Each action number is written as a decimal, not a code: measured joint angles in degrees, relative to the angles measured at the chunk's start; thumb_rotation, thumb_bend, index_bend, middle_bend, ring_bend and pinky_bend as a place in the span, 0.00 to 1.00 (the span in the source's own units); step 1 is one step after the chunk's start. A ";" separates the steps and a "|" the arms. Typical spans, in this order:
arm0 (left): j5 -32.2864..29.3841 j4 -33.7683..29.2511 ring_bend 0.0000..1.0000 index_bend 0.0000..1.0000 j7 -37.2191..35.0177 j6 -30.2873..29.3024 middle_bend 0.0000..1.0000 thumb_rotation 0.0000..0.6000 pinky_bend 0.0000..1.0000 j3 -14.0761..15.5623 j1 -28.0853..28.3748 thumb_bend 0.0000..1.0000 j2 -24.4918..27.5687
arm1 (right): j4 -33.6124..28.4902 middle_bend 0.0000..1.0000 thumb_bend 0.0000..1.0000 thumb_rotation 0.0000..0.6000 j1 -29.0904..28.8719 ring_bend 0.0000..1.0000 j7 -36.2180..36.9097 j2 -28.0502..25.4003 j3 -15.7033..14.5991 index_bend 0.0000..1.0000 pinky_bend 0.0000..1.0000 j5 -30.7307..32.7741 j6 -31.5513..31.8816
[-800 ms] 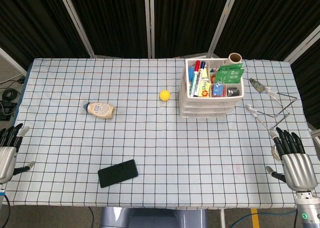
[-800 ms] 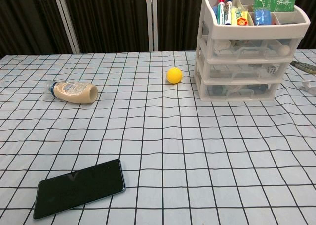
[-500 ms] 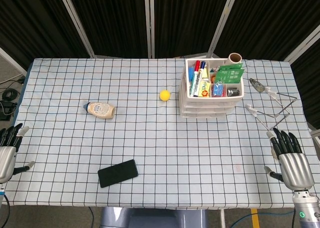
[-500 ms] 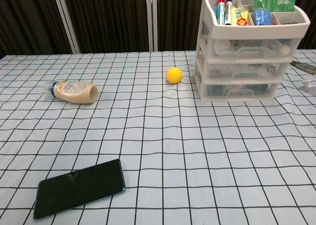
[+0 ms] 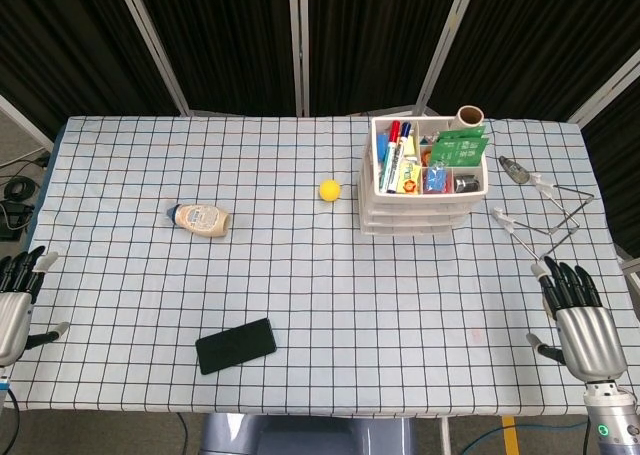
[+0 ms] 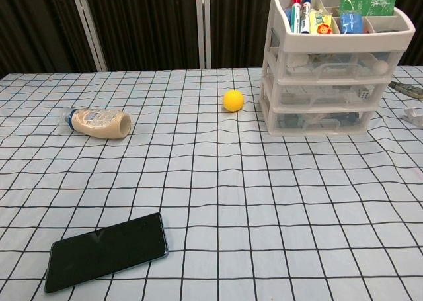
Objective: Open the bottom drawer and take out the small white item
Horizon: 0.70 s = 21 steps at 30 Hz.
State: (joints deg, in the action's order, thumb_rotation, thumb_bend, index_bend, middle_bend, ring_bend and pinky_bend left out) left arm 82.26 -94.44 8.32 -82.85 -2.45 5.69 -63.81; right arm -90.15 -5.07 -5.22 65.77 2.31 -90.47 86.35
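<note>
Nothing is done yet: the bottom drawer (image 6: 321, 120) sits closed, and both the left hand (image 5: 14, 310) and right hand (image 5: 583, 325) hang released, grasping nothing, well apart from it.

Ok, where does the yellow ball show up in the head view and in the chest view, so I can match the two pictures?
Head view: the yellow ball lies on the checked cloth just above centre, left of the drawer unit.
Chest view: the yellow ball sits upper middle, left of the drawer unit and level with its lower drawers.
Shared landmark: the drawer unit, directly beside the ball in both.
</note>
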 measured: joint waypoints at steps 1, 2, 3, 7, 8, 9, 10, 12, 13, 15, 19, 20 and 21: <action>0.06 -0.02 0.00 0.00 0.11 -0.17 0.00 1.00 0.00 0.01 -0.07 0.00 -0.02 | -0.04 0.00 0.03 1.00 -0.04 0.00 0.03 -0.05 -0.08 0.00 0.00 0.05 -0.24; 0.06 -0.02 0.00 0.00 0.17 -0.19 0.00 1.00 0.00 0.01 -0.09 0.00 -0.04 | -0.10 0.00 0.03 1.00 -0.08 0.00 0.05 -0.10 -0.13 0.00 0.00 0.02 -0.32; 0.04 -0.03 0.00 0.00 0.26 -0.20 0.00 1.00 0.00 0.03 -0.12 0.00 -0.05 | -0.14 0.00 0.03 1.00 -0.09 0.00 0.07 -0.13 -0.15 0.00 0.00 -0.08 -0.30; -0.01 -0.23 0.00 0.00 0.37 -0.47 0.00 1.00 0.00 -0.01 -0.22 0.00 0.00 | -0.14 0.10 0.03 1.00 -0.22 0.11 0.35 0.09 -0.14 0.06 0.16 -0.98 0.24; 0.02 -0.28 0.00 0.00 0.33 -0.62 0.00 1.00 0.00 -0.04 -0.27 0.00 0.02 | -0.06 0.26 0.04 1.00 -0.27 0.27 0.44 0.31 -0.05 0.10 0.32 -1.12 0.47; 0.05 -0.35 0.00 0.00 0.24 -0.86 0.00 1.00 0.00 -0.10 -0.35 0.00 0.06 | 0.07 0.38 0.04 1.00 -0.32 0.41 0.51 0.58 0.10 0.12 0.45 -1.29 0.77; 0.07 -0.39 0.00 0.00 0.15 -1.01 0.00 1.00 0.00 -0.14 -0.41 0.00 0.09 | 0.28 0.56 0.05 1.00 -0.40 0.59 0.58 0.98 0.37 0.14 0.59 -1.53 1.27; 0.09 -0.47 0.00 0.00 -0.06 -1.28 0.00 1.00 0.00 -0.20 -0.54 0.00 0.17 | 0.65 0.75 0.06 1.00 -0.57 0.77 0.91 1.83 0.88 0.16 0.72 -1.91 2.16; 0.11 -0.51 0.00 0.00 -0.25 -1.47 0.00 1.00 0.00 -0.25 -0.61 0.00 0.22 | 0.87 0.78 0.06 1.00 -0.75 0.80 1.54 2.55 1.13 0.16 0.74 -2.08 2.47; 0.15 -0.53 0.00 0.00 -0.52 -1.72 0.00 1.00 0.00 -0.36 -0.70 0.00 0.24 | 0.89 0.85 0.10 1.00 -1.19 0.86 3.20 3.28 1.33 0.16 0.78 -2.10 2.27; 0.42 -0.44 0.00 0.00 -0.77 -2.01 0.00 1.00 0.00 -0.42 -0.77 0.00 0.25 | -0.94 0.92 0.28 1.00 -3.12 0.93 8.43 4.24 2.02 0.14 0.82 -0.83 -1.22; 0.49 -0.43 0.00 0.00 -0.82 -2.11 0.00 1.00 0.00 -0.43 -0.80 0.00 0.24 | -1.79 0.93 0.33 1.00 -3.69 0.94 9.33 4.44 2.32 0.14 0.83 -0.13 -2.41; 0.55 -0.42 0.00 0.00 -0.87 -2.19 0.00 1.00 0.00 -0.44 -0.83 0.00 0.24 | -2.75 0.93 0.37 1.00 -4.24 0.95 10.03 4.63 2.60 0.13 0.84 0.70 -3.66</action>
State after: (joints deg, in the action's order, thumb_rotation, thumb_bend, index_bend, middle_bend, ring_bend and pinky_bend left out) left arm 82.81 -94.87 7.46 -85.04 -2.89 4.87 -63.57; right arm -92.90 -9.31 4.81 70.40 4.91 -89.77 82.69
